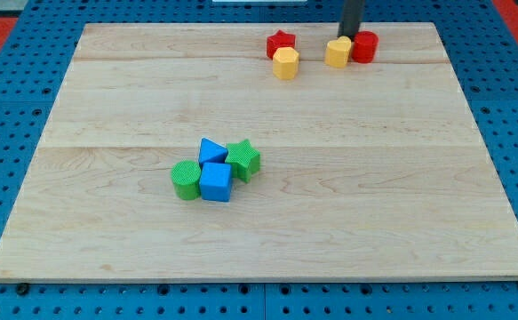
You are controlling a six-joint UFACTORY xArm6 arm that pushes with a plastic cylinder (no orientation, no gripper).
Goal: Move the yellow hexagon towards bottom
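The yellow hexagon sits near the view's top, just below and touching a red star. To its right a second yellow block, whose shape is unclear, touches a red cylinder. My tip comes down at the top edge of that second yellow block, between it and the red cylinder. It is about 70 pixels to the right of the yellow hexagon and does not touch it.
A cluster lies left of the board's centre: a blue triangle, a green star, a blue cube and a green cylinder. The wooden board lies on a blue pegboard.
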